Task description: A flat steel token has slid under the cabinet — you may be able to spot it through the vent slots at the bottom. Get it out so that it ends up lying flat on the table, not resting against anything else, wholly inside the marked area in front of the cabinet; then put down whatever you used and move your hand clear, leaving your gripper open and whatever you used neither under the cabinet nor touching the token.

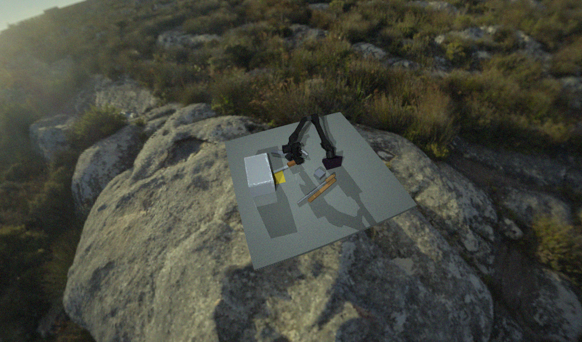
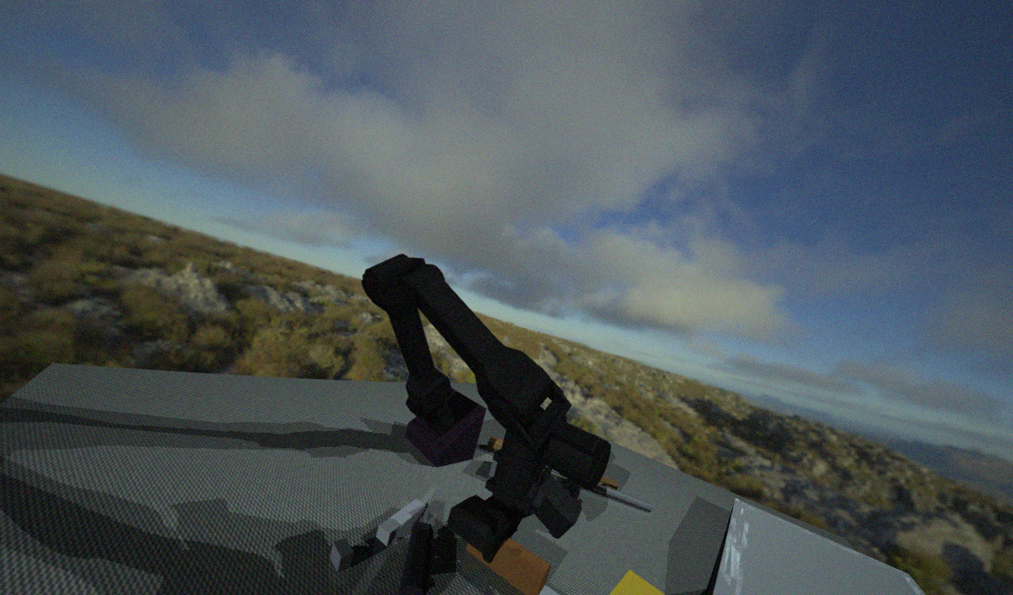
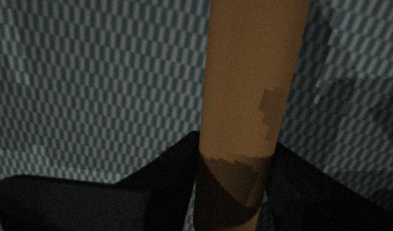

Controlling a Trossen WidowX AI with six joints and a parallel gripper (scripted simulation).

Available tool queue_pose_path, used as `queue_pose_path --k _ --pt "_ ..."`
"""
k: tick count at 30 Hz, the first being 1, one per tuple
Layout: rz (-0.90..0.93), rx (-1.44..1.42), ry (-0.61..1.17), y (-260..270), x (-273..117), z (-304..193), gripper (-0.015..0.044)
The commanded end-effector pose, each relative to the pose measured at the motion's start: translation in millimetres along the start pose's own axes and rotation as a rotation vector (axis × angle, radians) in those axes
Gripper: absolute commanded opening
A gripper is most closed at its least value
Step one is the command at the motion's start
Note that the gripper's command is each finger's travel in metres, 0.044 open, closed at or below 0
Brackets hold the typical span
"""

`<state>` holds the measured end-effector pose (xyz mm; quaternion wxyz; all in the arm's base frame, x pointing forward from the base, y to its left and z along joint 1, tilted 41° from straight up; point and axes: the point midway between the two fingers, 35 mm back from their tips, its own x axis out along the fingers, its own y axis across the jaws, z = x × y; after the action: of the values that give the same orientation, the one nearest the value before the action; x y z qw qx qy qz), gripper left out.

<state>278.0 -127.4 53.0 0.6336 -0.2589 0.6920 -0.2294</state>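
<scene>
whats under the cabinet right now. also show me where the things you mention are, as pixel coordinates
The cabinet point(image 1: 259, 170) point(image 2: 806, 554) covers it: no token is visible there. A pale rod from the orange handle point(image 1: 291, 163) point(image 2: 511, 565) point(image 3: 247, 77) reaches toward its front.

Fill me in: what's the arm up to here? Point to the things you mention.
The gripper point(image 1: 294, 162) point(image 3: 230, 142) is shut on the orange handle point(image 1: 291, 163) point(image 2: 511, 565) point(image 3: 247, 80) of a tool whose pale shaft point(image 1: 280, 169) points toward the cabinet point(image 1: 258, 169) point(image 2: 798, 556), passing by the yellow marked area point(image 1: 279, 177) point(image 2: 634, 584). The steel token can't be seen in any view. The job looks unfinished, as the tool is still to be put down.
</scene>
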Motion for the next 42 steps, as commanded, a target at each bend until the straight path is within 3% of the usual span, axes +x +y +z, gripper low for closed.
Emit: queue_pose_path --k 1,42 --pt "-0.001 -0.008 0.005 0 1 -8 0.0" --pt "-0.001 -0.01 0.007 -3 1 -57 0.0"
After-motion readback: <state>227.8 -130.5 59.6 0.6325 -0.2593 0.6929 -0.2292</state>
